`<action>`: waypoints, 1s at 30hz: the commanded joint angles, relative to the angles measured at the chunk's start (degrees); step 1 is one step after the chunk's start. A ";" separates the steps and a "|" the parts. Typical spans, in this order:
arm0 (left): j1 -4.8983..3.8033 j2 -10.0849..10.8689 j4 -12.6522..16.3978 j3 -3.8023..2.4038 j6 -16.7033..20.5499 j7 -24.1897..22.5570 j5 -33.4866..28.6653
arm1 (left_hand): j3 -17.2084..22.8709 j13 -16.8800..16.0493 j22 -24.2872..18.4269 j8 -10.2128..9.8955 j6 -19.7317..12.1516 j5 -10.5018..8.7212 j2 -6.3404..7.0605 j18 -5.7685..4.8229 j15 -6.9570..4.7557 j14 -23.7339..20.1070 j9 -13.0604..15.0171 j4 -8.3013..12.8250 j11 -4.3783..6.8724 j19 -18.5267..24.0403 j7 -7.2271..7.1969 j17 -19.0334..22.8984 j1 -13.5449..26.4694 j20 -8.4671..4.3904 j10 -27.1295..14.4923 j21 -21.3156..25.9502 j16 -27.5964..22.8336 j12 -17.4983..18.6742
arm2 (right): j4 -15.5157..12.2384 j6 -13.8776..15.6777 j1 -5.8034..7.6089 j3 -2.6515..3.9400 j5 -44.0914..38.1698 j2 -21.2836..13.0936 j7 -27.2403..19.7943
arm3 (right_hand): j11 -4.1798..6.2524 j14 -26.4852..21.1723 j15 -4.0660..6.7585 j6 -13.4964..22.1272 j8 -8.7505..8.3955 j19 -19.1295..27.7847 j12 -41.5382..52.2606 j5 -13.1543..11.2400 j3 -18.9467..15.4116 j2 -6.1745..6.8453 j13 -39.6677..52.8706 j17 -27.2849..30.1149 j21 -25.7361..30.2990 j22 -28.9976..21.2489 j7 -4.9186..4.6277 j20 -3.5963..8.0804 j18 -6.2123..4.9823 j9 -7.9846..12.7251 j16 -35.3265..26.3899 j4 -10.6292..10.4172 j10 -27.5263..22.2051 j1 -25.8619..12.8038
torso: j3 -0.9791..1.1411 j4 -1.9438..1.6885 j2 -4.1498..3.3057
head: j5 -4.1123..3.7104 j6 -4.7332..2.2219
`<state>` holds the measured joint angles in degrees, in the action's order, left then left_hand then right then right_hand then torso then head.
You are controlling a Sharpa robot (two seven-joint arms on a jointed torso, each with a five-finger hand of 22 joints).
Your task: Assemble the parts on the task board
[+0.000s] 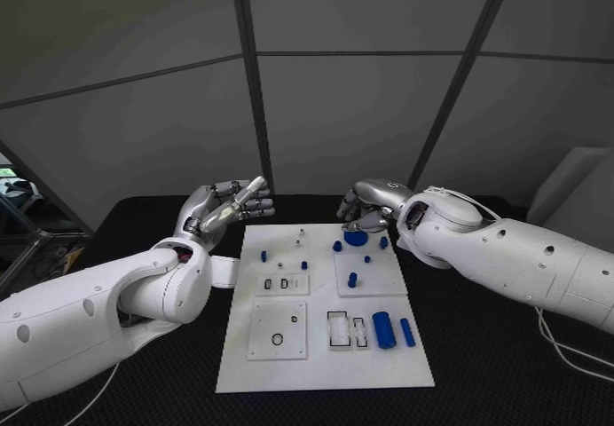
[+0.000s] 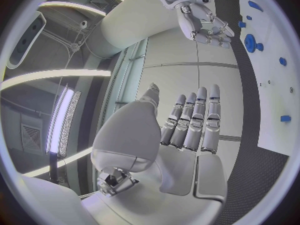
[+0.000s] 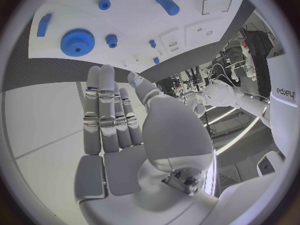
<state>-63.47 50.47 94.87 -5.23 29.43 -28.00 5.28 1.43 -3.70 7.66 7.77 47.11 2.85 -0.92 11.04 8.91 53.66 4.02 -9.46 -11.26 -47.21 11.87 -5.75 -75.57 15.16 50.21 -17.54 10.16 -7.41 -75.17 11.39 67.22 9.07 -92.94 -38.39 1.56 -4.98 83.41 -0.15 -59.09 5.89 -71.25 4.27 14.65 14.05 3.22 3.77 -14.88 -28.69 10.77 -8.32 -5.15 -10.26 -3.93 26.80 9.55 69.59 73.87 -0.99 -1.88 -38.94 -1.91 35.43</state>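
My left hand (image 1: 231, 206) and right hand (image 1: 368, 206) hover released; the blue gear (image 1: 355, 238) looks rigid and light, best pinched by its rim.

Both hands up at the far end of the board, nothing grabbed

The white task board (image 1: 326, 355) sits mid-bench (image 1: 486, 390) with blue parts (image 1: 384, 329) scattered on it, including a gear (image 1: 355, 238) by the far edge. Left hand (image 1: 231, 206) hovers by the board's far left corner, fingers partly curled and close together; right hand (image 1: 368, 206) hangs above the gear, fingers curled downward.
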 commanded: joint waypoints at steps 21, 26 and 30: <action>0.08 0.23 1.63 -0.06 -1.26 0.20 0.68 | -0.29 0.07 -0.36 -0.85 -0.21 -0.11 -0.26 -0.65 0.44 -0.45 -0.20 0.32 -0.31 -0.48 1.74 0.31 -0.52 0.13 0.45 0.13 -1.26 0.89 | 3.20 -9.02 0.64 -0.02 -8.69 3.54 4.85 | 0.04 2.05 0.20 0.35 -2.16 -1.90 -0.58 0.49 3.69 3.50 0.18 -28.72 -14.14 8.81 0.41 0.57 0.00 0.08 31.99 -2.99 -4.71 0.11 | -0.27 -0.80 -2.98 | -0.74 -0.36; 0.08 0.25 1.73 -0.06 -1.33 0.31 0.68 | -0.33 0.07 -0.40 -0.93 -0.24 -0.11 -0.28 -0.65 0.47 -0.52 -0.21 0.32 -0.34 -0.48 1.78 0.33 -0.51 0.14 0.43 0.18 -1.38 0.98 | 3.81 -9.81 0.64 -0.05 -8.95 4.16 4.86 | -0.04 2.17 0.12 0.44 -2.12 -2.26 -0.52 0.46 3.74 3.53 0.22 -30.91 -16.77 11.87 0.44 0.39 0.37 0.05 33.93 -3.21 -5.11 0.29 | -0.31 -0.87 -3.16 | -0.84 -0.30; 0.08 0.25 1.75 -0.06 -1.37 0.36 0.68 | -0.35 0.07 -0.42 -0.99 -0.33 -0.11 -0.30 -0.66 0.48 -0.56 -0.23 0.32 -0.35 -0.47 1.82 0.35 -0.50 0.15 0.42 0.20 -1.46 1.03 | 4.12 -10.19 0.63 -0.09 -9.02 4.47 4.82 | -0.01 2.25 0.09 0.42 -2.08 -2.52 -0.41 0.48 3.90 3.43 0.29 -32.42 -18.65 14.05 0.47 0.28 0.59 0.04 35.29 -3.36 -5.07 0.48 | -0.31 -0.85 -3.24 | -0.71 -0.22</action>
<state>-63.31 50.70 96.47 -5.25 28.87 -27.52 5.41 1.28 -3.71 7.32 7.05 47.10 2.85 -1.16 11.04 9.31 53.26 3.86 -9.30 -11.47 -47.41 11.87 -5.47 -75.81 15.37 50.41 -17.54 8.89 -6.75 -71.11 2.68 67.72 8.96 -101.07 -33.96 6.14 -4.91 83.95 0.41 -59.03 3.93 -73.51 3.91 15.43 17.93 6.36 3.97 -47.16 -47.15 24.60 -7.70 -4.60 -10.26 -3.88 61.96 6.37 64.77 74.06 -1.29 -2.73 -42.06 -2.68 35.17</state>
